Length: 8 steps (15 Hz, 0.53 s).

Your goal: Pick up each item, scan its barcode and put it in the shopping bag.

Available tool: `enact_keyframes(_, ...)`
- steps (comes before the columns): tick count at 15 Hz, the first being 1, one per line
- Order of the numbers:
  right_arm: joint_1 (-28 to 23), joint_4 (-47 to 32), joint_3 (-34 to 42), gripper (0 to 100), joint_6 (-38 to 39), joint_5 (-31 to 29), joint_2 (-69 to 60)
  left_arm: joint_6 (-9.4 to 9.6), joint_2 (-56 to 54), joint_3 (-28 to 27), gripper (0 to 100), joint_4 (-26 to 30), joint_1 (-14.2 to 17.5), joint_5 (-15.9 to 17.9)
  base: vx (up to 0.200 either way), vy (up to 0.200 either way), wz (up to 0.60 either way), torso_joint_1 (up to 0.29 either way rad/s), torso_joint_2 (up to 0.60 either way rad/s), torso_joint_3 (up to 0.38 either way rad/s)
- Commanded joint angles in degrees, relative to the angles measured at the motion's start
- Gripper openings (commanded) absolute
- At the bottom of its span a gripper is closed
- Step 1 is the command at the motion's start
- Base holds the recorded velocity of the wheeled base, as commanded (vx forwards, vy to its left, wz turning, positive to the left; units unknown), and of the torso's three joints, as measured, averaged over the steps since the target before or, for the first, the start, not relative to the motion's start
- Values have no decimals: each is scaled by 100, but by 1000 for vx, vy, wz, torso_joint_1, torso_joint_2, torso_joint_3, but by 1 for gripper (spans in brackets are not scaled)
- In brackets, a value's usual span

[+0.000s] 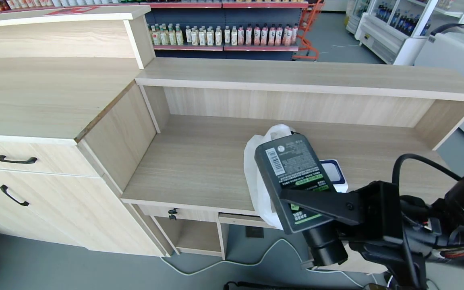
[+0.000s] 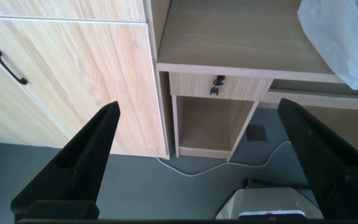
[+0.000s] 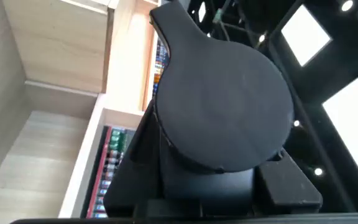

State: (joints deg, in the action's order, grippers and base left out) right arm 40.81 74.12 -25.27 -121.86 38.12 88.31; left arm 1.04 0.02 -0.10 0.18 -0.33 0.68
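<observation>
A light wood cabinet (image 1: 34, 193) with 2 black drawer handles (image 1: 16, 160) stands at the left. The left gripper (image 2: 197, 109) hangs low in front of it, above the grey floor, jaws spread wide and holding nothing. A pale cable (image 2: 216, 171) lies on the floor below. To the right, a white shopping bag (image 1: 256, 161) sits on the recessed counter (image 1: 199, 161), near its front edge. The right gripper (image 1: 296, 199) clamps a flat black bottle (image 1: 288, 165) just in front of the bag. The bottle is tilted, with its barcode (image 1: 274, 161) facing up and its cap (image 1: 324, 245) at the low end nearest the robot. A white and blue object (image 1: 336, 173) lies just behind the bottle.
</observation>
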Motion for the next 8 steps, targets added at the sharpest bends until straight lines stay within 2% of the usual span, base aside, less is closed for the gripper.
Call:
enact_keyframes(1, 93, 41, -4, 0, -339, 363, 29, 2, -2, 1, 100, -1, -2, 2, 0, 0, 0, 0, 0, 0)
enact_keyframes(3, 93, 235, -13, 0, -594, 635, -121, 2, -2, 1, 100, -1, -2, 2, 0, 0, 0, 0, 0, 0)
enact_keyframes(8, 93, 322, -13, 0, -576, 811, -420, 2, -2, 1, 100, -1, -2, 2, 0, 0, 0, 0, 0, 0)
